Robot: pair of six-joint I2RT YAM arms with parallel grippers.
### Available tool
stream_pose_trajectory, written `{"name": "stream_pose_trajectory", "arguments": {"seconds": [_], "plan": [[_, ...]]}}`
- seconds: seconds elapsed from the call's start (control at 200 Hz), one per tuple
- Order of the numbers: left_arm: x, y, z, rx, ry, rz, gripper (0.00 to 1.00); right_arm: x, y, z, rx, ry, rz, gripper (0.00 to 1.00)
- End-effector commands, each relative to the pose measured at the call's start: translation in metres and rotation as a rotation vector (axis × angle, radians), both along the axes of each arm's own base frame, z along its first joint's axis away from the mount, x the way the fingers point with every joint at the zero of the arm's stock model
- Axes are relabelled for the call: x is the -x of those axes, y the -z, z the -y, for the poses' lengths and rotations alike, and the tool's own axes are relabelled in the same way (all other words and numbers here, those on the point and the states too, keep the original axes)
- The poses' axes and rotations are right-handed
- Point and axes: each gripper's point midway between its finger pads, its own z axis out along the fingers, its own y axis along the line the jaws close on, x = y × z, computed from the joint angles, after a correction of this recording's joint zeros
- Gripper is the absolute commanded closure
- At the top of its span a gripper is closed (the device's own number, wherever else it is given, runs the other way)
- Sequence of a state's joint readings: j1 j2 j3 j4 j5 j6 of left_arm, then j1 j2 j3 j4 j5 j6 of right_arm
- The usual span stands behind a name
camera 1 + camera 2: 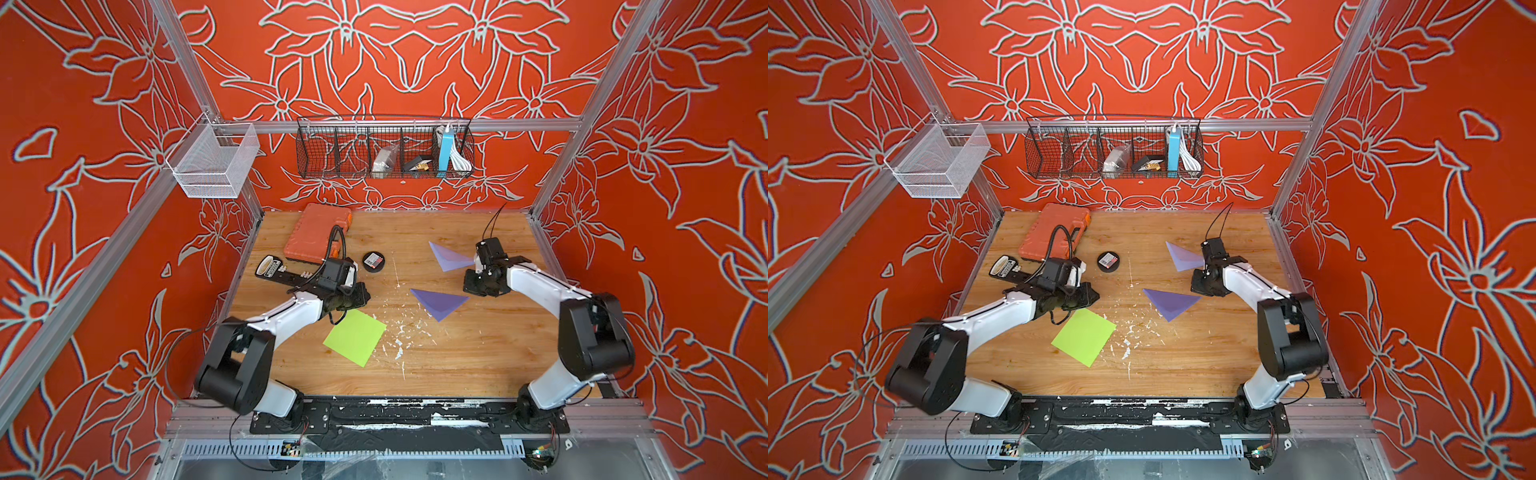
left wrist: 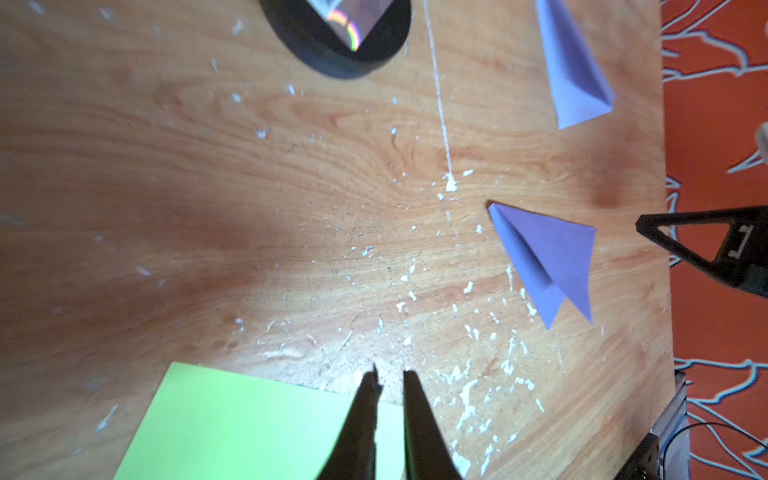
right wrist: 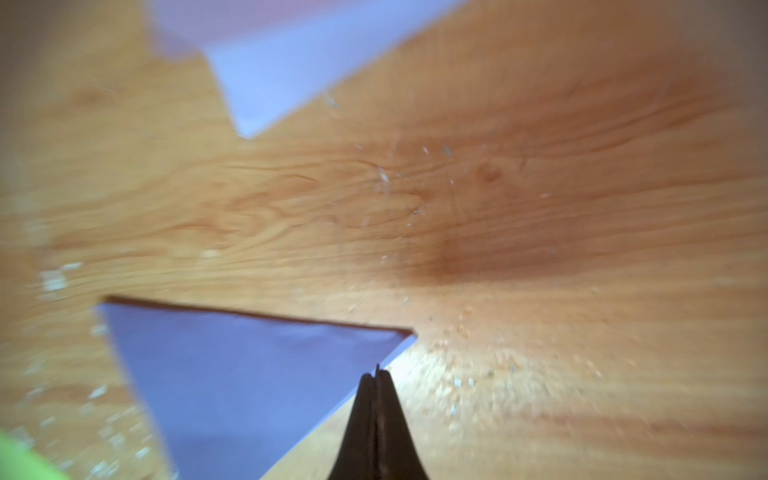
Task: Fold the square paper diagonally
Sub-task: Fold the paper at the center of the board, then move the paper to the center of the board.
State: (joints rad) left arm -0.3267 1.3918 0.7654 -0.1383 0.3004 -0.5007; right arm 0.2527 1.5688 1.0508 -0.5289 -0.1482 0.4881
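The square paper [image 1: 355,337] [image 1: 1084,337] is lime green and lies flat and unfolded on the wooden table, left of the middle. My left gripper [image 1: 358,300] [image 2: 390,374] hovers at its far corner. In the left wrist view its fingers stand a little apart over the paper's [image 2: 249,424] edge, with nothing between them. My right gripper [image 1: 471,291] [image 3: 377,374] is shut and empty at the right corner of a folded purple triangle [image 1: 438,303] [image 3: 249,374]. A second folded purple triangle [image 1: 451,257] [image 3: 282,62] lies farther back.
An orange case [image 1: 318,232], a black round tin [image 1: 373,262] and a black labelled strip [image 1: 274,268] lie at the back left. White flecks [image 1: 399,345] are scattered on the wood beside the green paper. A wire basket [image 1: 384,147] hangs on the back wall.
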Motion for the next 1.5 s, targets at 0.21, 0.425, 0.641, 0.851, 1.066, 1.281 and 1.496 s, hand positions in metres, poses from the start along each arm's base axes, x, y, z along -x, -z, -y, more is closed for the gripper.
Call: {"name": "stream_pose_trajectory", "arguments": {"seconds": [0.21, 0.425, 0.641, 0.851, 1.066, 1.281, 1.496], "plan": [[0.06, 0.024, -0.035, -0.107, -0.11, -0.124, 0.63, 0.05, -0.021, -0.066, -0.186, -0.298, -0.032, 0.79], [0.074, 0.033, -0.038, -0.112, -0.099, -0.153, 0.54, 0.064, -0.02, -0.083, -0.197, -0.343, -0.042, 0.71], [0.084, 0.049, -0.035, -0.096, -0.076, -0.196, 0.55, 0.078, -0.02, -0.111, -0.274, -0.4, -0.021, 0.49], [0.091, 0.064, -0.027, -0.063, -0.049, -0.244, 0.55, 0.086, -0.005, -0.13, -0.328, -0.424, -0.037, 0.44], [0.093, 0.075, -0.012, -0.021, -0.001, -0.284, 0.59, 0.087, -0.005, -0.144, -0.358, -0.426, -0.057, 0.49], [0.101, 0.1, -0.008, -0.039, 0.028, -0.333, 0.62, 0.087, -0.005, -0.147, -0.37, -0.417, -0.071, 0.42], [0.098, 0.104, 0.015, -0.03, 0.077, -0.334, 0.65, 0.088, 0.009, -0.141, -0.332, -0.376, -0.108, 0.49]]}}
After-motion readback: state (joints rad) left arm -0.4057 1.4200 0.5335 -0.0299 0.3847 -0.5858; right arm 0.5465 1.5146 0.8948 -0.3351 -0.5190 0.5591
